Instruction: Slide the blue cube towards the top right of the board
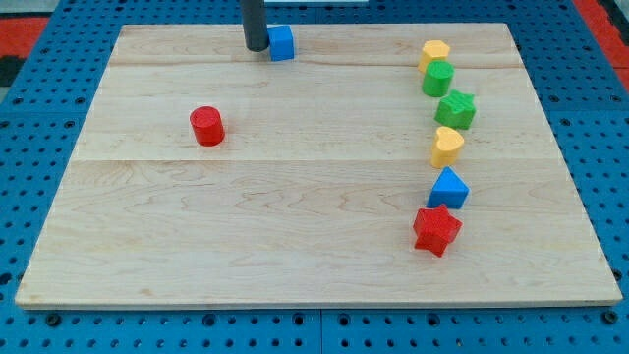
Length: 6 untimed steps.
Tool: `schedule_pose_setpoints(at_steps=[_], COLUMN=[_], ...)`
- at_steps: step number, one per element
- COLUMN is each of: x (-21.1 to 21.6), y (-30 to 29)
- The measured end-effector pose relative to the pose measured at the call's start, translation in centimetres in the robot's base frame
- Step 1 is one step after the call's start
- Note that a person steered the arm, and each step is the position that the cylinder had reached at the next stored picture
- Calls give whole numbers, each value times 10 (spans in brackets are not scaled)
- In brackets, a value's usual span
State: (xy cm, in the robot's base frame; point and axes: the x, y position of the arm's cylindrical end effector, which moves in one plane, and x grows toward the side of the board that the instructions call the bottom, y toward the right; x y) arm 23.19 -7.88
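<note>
The blue cube [282, 43] sits near the top edge of the wooden board [295, 226], left of centre. My tip [256, 46] stands right against the cube's left side, touching or nearly touching it. The dark rod comes down from the view's top.
A red cylinder [207, 127] lies at the left middle. Down the right side run a yellow block [434, 52], a green cylinder [437, 78], a green star-like block [456, 110], a yellow heart-like block [447, 146], a blue triangular block [448, 188] and a red star [436, 230].
</note>
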Motion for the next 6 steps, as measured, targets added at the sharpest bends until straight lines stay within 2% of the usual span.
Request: schedule_pose_setpoints(at_steps=[3, 6], x=[-7, -24], y=[33, 95])
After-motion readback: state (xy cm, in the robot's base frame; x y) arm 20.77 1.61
